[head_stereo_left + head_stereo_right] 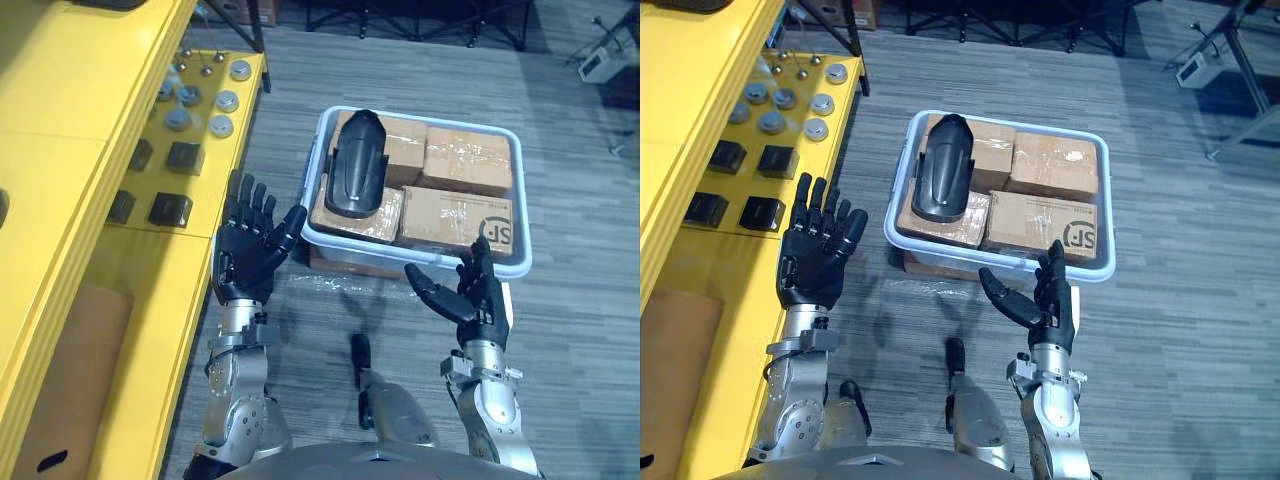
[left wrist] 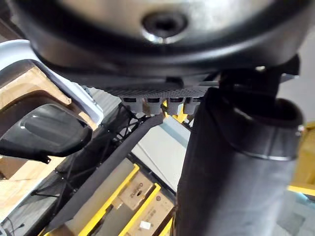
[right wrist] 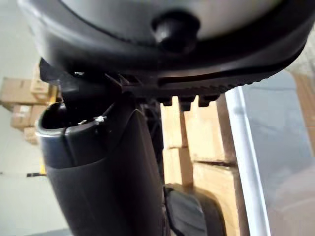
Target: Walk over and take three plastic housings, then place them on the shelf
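Left eye view: a black housing point(image 1: 355, 165) lies on boxes point(image 1: 468, 160) inside a pale bin point(image 1: 380, 247) on the floor. The left hand point(image 1: 248, 255) and the right hand point(image 1: 480, 295) hover just before the bin, fingers spread, holding nothing. A yellow shelf point(image 1: 60, 160) stands at the left.
Right eye view: the same scene.
Left wrist view: the housing lies in the bin, past the straight thumb.
Right wrist view: the boxes and housing lie beyond the released hand.

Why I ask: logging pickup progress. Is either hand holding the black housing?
No: the black housing lies on cardboard boxes in the tub, with the left hand and right hand open outside it.
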Robot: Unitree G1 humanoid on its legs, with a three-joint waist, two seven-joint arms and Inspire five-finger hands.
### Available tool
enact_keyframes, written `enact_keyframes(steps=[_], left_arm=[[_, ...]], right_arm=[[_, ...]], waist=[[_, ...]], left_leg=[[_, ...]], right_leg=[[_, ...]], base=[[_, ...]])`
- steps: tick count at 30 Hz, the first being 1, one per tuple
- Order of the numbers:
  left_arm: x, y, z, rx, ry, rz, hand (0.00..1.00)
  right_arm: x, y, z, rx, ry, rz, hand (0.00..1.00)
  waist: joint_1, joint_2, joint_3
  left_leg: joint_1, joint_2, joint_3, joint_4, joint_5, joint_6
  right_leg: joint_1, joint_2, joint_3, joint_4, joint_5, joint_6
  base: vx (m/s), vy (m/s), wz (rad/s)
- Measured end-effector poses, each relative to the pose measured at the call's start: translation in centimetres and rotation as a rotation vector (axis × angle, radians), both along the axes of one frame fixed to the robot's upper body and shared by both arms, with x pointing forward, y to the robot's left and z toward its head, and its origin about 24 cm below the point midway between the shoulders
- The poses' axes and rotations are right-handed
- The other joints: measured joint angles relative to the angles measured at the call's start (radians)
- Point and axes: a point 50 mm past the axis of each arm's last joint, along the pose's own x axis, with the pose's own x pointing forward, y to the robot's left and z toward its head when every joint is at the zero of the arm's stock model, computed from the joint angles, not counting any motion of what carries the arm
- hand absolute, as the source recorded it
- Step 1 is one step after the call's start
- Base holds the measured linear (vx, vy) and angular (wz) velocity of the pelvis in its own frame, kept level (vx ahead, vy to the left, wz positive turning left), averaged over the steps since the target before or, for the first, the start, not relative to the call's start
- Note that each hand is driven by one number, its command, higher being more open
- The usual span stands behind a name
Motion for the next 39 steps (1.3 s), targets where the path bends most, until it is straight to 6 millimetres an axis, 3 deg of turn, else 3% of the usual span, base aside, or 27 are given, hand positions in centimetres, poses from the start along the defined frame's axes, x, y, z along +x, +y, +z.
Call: enact_keyframes(steps=[4,10,14,19,26,33,36,37,39], left_arm=[[0.0,-0.1,0.9,0.004,-0.040,-0.011,1.00],[1.0,-0.4,2.1,0.113,-0.087,-0.029,1.00],[2.3,-0.3,3.0,0.170,-0.101,-0.041,1.00],[3.0,-0.5,2.6,0.248,-0.081,-0.088,1.00],[3.9,-0.3,1.3,0.317,-0.013,-0.103,1.00],[4.1,0.0,1.1,0.320,-0.004,-0.095,1.00],[4.1,0.0,0.4,0.322,0.029,-0.104,1.00],[4.1,-0.2,-0.1,0.318,0.055,-0.117,1.00],[3.9,-0.2,-0.4,0.316,0.070,-0.123,1.00]], right_arm=[[0.7,-0.2,0.0,-0.024,0.002,-0.051,1.00],[5.7,-1.9,1.6,-0.056,-0.069,-0.211,1.00],[11.4,-5.8,5.7,-0.013,-0.149,-0.387,1.00],[15.3,-10.3,10.2,-0.041,-0.167,-0.444,1.00],[17.1,-14.2,14.5,-0.120,-0.133,-0.486,1.00],[17.8,-16.8,14.9,-0.087,0.092,-0.512,1.00],[17.4,-18.2,16.3,-0.067,0.121,-0.552,1.00],[17.2,-18.7,16.9,-0.032,0.132,-0.570,0.00],[17.2,-18.8,17.3,-0.022,0.147,-0.572,0.00]], waist=[[0.001,0.011,0.008],[0.030,0.008,0.067],[0.073,0.009,0.142],[0.124,0.023,0.156],[0.163,0.048,0.170],[0.197,0.080,0.185],[0.199,0.097,0.192],[0.200,0.107,0.197],[0.200,0.112,0.199]], left_leg=[[-0.004,-0.025,-0.037,0.000,-0.006,-0.002],[-0.041,-0.066,-0.113,0.012,-0.033,-0.007],[-0.111,-0.092,-0.182,0.058,-0.033,-0.005],[-0.186,-0.123,-0.242,0.074,-0.017,0.003],[-0.250,-0.171,-0.306,0.111,-0.013,0.013],[-0.320,-0.194,-0.334,0.185,-0.022,0.028],[-0.340,-0.199,-0.352,0.203,-0.024,0.029],[-0.340,-0.199,-0.354,0.208,-0.024,0.029],[-0.340,-0.198,-0.355,0.208,-0.022,0.028]], right_leg=[[0.004,-0.022,-0.020,0.000,0.021,0.018],[0.003,-0.056,-0.061,-0.002,0.054,0.042],[-0.004,-0.079,-0.116,-0.002,0.076,0.051],[-0.035,-0.102,-0.166,-0.002,0.089,0.063],[-0.042,-0.140,-0.240,-0.002,0.111,0.074],[-0.057,-0.155,-0.280,-0.001,0.125,0.072],[-0.054,-0.155,-0.300,-0.001,0.125,0.072],[-0.054,-0.156,-0.304,0.011,0.121,0.066],[-0.059,-0.157,-0.313,0.025,0.111,0.055]], base=[[-0.02,0.051,0.09],[-0.06,0.089,0.26],[-0.11,0.064,0.37],[-0.06,0.042,0.34],[-0.02,0.067,0.30],[-0.08,0.060,0.14],[-0.10,0.026,0.14],[-0.08,0.028,0.04],[-0.06,0.022,0.02]])
